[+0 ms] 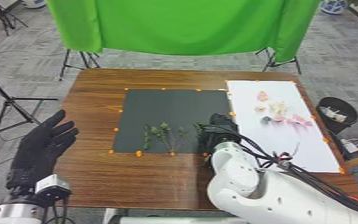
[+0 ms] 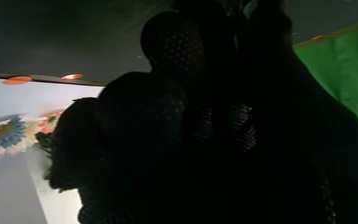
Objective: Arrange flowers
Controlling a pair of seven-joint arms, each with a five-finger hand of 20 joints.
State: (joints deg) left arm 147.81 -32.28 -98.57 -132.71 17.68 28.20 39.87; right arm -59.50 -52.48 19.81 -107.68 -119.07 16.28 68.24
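The left hand (image 1: 42, 147) is positioned at the table's (image 1: 95, 185) left side, fingers extended and apart; the right hand (image 1: 218, 131) is positioned at the right part of the dark mat (image 1: 158, 110), grip state indeterminable; green leafy stems (image 1: 165, 132) lie on that mat, left of the right hand; pink, white and blue flower heads (image 1: 300, 120) lie on the white sheet (image 1: 264, 150).

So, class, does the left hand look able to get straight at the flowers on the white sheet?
Probably not directly: the left hand is off to the left, and the right hand lies between it and the flowers on the white sheet.
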